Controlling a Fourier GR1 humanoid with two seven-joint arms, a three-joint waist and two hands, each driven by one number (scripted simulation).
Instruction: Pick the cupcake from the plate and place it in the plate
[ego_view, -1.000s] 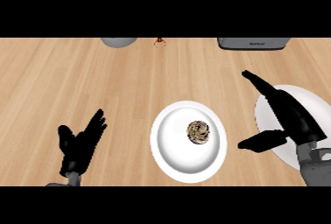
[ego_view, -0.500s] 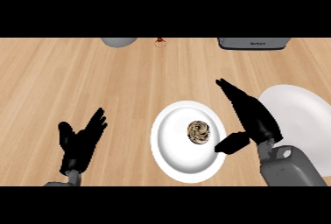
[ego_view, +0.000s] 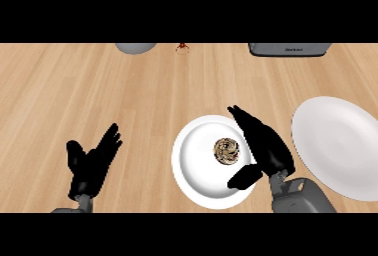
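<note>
A small brown cupcake (ego_view: 227, 151) sits in the middle of a white plate (ego_view: 198, 167) near the counter's front. My right hand (ego_view: 263, 143) hovers over that plate's right side, open, fingers straight and pointing away, thumb low near the plate's rim; it is just right of the cupcake and does not hold it. A second white plate (ego_view: 336, 145), with nothing on it, lies at the right edge. My left hand (ego_view: 90, 165) rests open at the lower left, fingers up.
At the counter's far edge I see a grey rounded object (ego_view: 135, 47), a small red thing (ego_view: 182, 47) and a dark grey appliance (ego_view: 286, 49). Bare wooden counter (ego_view: 111, 95) spreads between them and the plates.
My right hand has swung leftward, off the plate at the right and over the cupcake's plate, ending beside the cupcake. The left hand and cupcake stayed put.
</note>
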